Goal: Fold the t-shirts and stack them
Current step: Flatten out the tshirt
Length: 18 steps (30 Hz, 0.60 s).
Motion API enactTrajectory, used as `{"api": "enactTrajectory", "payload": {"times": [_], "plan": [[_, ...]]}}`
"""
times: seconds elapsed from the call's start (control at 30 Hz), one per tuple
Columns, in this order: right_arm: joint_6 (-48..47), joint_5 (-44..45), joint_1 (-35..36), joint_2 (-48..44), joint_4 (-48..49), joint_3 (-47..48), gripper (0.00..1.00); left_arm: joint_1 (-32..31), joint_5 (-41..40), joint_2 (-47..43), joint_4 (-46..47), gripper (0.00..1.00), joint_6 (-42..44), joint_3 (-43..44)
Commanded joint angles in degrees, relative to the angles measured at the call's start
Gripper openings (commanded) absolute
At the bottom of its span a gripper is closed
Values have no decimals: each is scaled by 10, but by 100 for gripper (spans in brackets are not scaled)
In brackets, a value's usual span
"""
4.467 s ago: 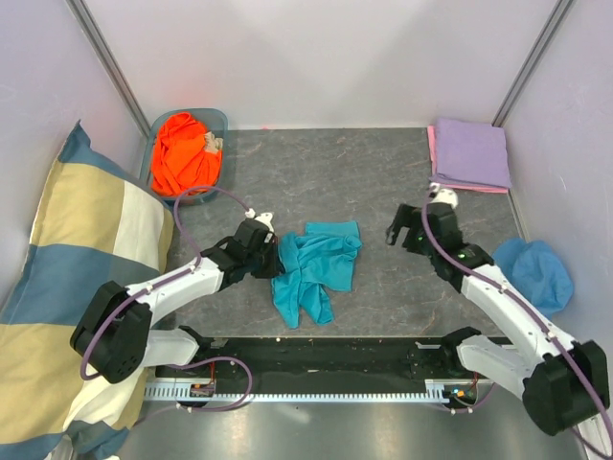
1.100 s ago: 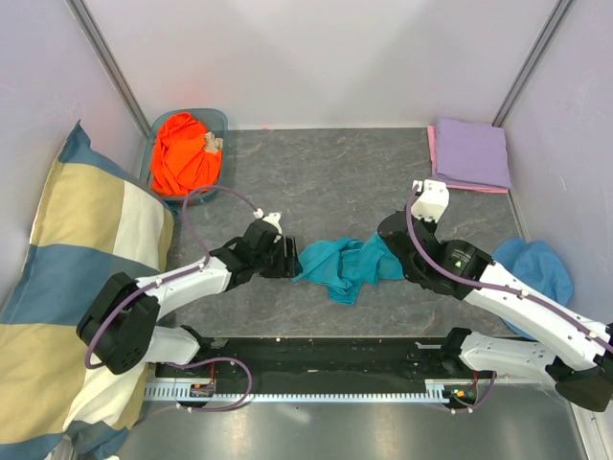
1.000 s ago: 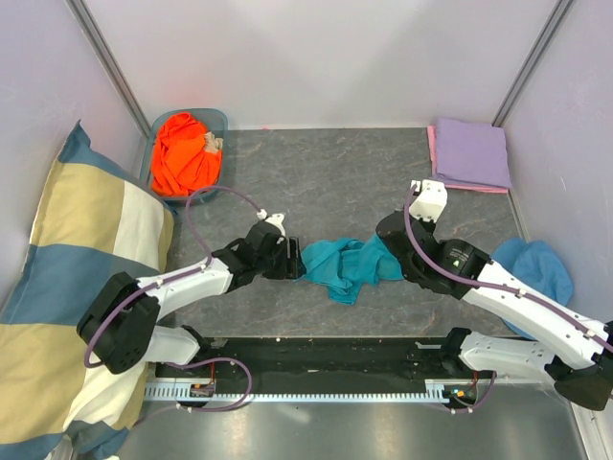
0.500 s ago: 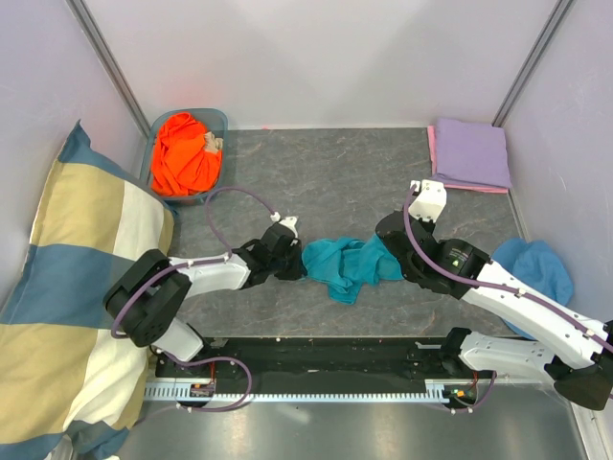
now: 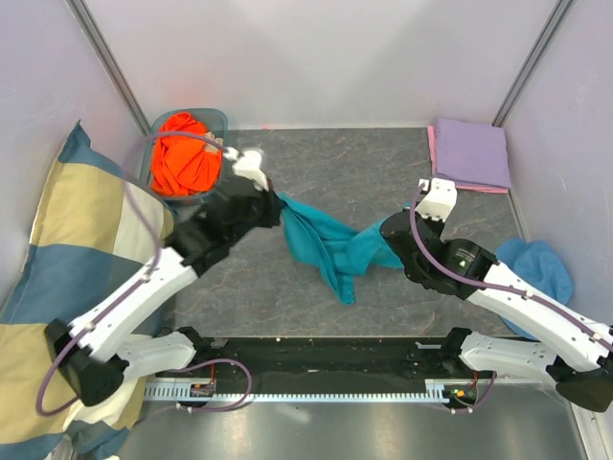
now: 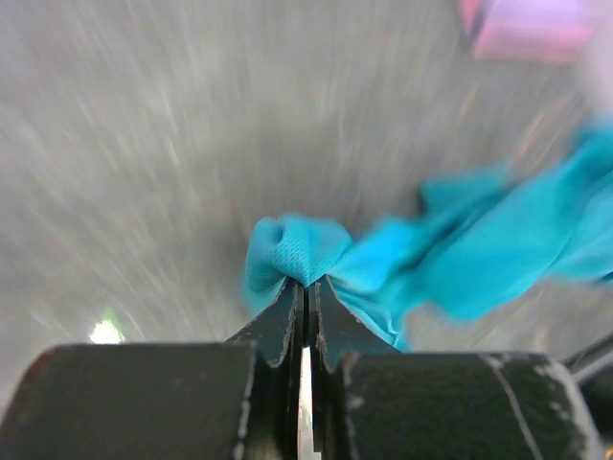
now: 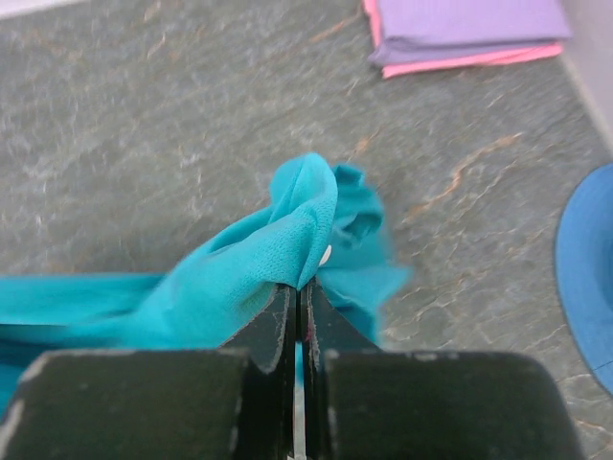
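Note:
The teal t-shirt [image 5: 326, 244] hangs stretched between both grippers above the middle of the grey table. My left gripper [image 5: 278, 203] is shut on its left end, with cloth bunched at the fingertips in the left wrist view [image 6: 305, 286]. At the shirt's right end my right gripper [image 5: 391, 241] is also shut, pinching a fold [image 7: 299, 287]. The orange t-shirt [image 5: 185, 153] lies crumpled in a bin at the back left. A folded lavender t-shirt [image 5: 469, 151] rests on a pink one [image 5: 433, 153] at the back right.
The teal bin [image 5: 218, 120] stands at the back left. A big checked pillow [image 5: 67, 259] leans along the left wall. A blue bucket hat [image 5: 536, 270] lies at the right edge. Pale walls close in the table on three sides.
My left gripper shut on the teal shirt's left end, then lifted it up and back towards the bin, stretching the cloth. The right gripper shut on the cloth and rose.

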Motion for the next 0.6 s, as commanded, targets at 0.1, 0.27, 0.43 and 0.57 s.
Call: {"api": "enactTrajectory", "payload": {"times": [0.1,0.27,0.43,0.57], "plan": [[4,100,-2,-39,-39,62,0,95,-96,-69,-130,2,109,112],[11,147,-2,-70,-65,72,0,164,-102,-85,-158,2,143,143],[9,177,-3,-95,-87,76,0,201,-104,-89,-166,2,159,149],[30,184,-3,-119,-110,75,0,221,-106,-92,-169,2,168,149]]}}
